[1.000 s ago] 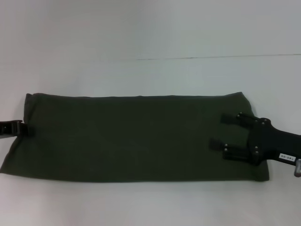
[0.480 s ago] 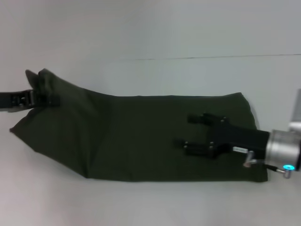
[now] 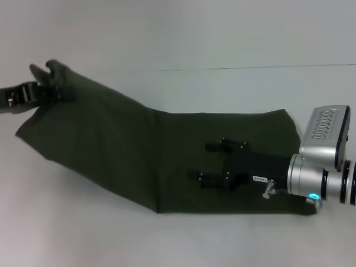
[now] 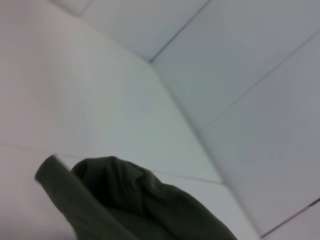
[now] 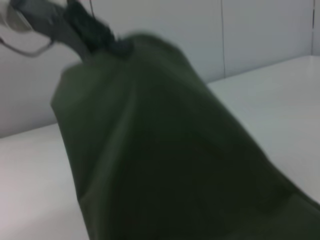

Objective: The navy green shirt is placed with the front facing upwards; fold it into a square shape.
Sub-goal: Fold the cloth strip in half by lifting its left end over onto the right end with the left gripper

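Note:
The navy green shirt [image 3: 167, 150] lies as a long dark olive band across the white table, plain side up, no lettering showing. Its left end is raised off the table, pinched in my left gripper [image 3: 51, 89], which is shut on the cloth. My right gripper [image 3: 203, 162] hovers open above the flat right half, its two black fingers [image 3: 214, 146] pointing left along the cloth. In the right wrist view the shirt [image 5: 165, 150] slopes up to the left gripper [image 5: 97, 35] far off. The left wrist view shows mostly pale wall and table, with a bunched fold of the shirt [image 4: 135, 200] at the bottom.
The white table [image 3: 167, 239] runs all round the shirt, with a thin seam line [image 3: 250, 68] across the back. Pale wall panels [image 4: 225, 75] stand behind the table.
My left gripper has lifted the shirt's left end up off the table. My right gripper has moved left and down above the cloth toward the shirt's middle.

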Controlling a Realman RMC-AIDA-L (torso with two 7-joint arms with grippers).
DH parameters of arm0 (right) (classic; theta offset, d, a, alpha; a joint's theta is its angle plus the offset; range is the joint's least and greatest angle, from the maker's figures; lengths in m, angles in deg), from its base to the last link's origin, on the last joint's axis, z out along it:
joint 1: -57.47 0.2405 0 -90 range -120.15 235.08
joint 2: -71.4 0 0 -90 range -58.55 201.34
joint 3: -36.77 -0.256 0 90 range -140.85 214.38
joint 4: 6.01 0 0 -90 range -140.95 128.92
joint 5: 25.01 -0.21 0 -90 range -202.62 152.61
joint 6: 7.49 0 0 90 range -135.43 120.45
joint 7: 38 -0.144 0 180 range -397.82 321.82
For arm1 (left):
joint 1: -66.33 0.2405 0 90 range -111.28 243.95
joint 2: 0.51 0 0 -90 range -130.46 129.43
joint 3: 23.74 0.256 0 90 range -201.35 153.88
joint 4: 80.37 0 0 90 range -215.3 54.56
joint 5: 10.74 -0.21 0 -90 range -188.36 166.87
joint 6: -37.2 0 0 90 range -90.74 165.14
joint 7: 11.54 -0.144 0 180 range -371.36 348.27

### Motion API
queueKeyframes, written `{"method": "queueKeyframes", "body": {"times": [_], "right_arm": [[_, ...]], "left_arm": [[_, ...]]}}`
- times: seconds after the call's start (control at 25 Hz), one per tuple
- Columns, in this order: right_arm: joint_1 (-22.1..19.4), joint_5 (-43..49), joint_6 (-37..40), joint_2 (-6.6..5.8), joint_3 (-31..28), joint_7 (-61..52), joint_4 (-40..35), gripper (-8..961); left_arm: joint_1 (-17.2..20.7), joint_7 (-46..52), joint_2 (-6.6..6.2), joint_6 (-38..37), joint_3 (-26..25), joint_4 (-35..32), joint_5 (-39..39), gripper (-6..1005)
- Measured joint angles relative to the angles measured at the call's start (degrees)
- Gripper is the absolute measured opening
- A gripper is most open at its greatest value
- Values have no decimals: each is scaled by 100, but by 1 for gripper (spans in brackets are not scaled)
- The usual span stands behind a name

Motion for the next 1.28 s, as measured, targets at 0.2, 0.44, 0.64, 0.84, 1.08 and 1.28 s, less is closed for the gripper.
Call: {"method": "queueKeyframes", "body": {"times": [0.2,0.44,0.64,0.84,1.08,1.28], "right_arm": [[136,-1,-267,9,8,114,219,915],[394,0,-550,24,-40,433,642,916],[719,1,-931,33,-54,713,1093,916],[1079,1,-1421,74,-145,992,1520,915],[1260,12,-1508,84,-322,1166,1757,915],[1220,7,-1521,47,-413,1153,1766,916]], "left_arm": [[-74,-4,6,-131,33,126,289,106],[-99,-12,10,-101,69,150,295,106],[-109,-21,3,-104,86,152,298,107],[-133,-53,5,-138,90,152,303,107],[-162,-69,15,-150,90,152,304,107],[-191,-82,15,-150,90,208,349,106]]}}
